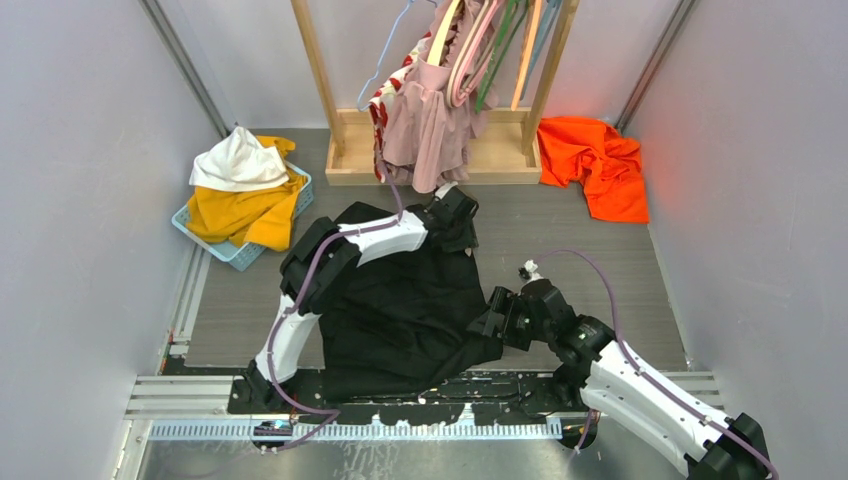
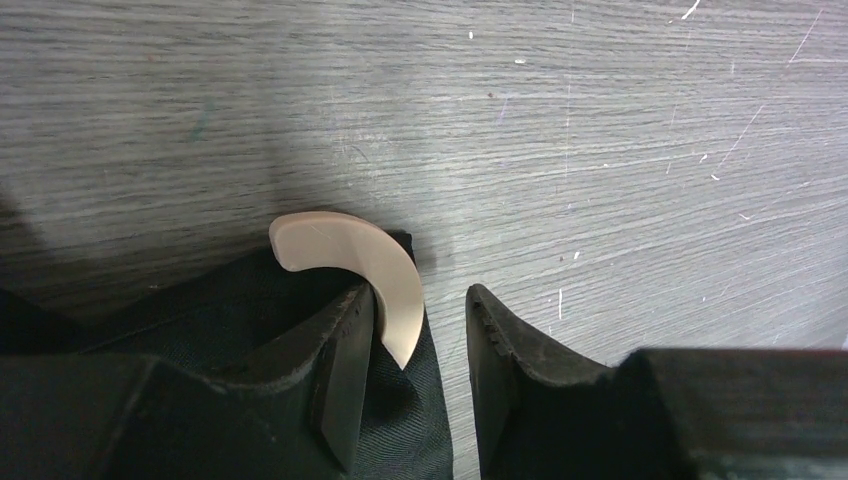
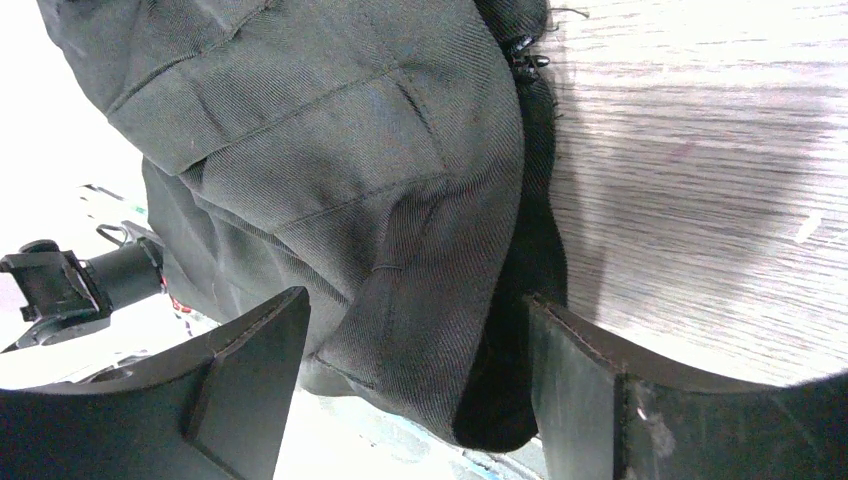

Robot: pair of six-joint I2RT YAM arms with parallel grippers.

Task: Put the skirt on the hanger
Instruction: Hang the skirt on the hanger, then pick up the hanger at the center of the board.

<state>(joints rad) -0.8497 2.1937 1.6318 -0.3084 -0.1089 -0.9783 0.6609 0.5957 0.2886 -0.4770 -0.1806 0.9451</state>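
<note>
Even, diffuse overhead light fills the top view. The skirt (image 1: 400, 310) reads as flat black with little fold detail, and the walls on either side of it lean outward. In the left wrist view the table (image 2: 600, 150) beyond the skirt is sharp, with a soft shadow along the cloth's edge, while the near fingers (image 2: 520, 350) blur. In the right wrist view, everything left of the skirt is blown white, and glare washes the table right of it.

The skirt (image 1: 400, 310) lies on the bench (image 1: 600, 250), near and central, with a hanger hook (image 2: 345, 250) poking out at its far edge. Far left sits a basket (image 1: 215, 248) holding clothes (image 1: 240, 190). The rack (image 1: 345, 165) stands far centre, with a cloth heap (image 1: 600, 160) to its right.
</note>
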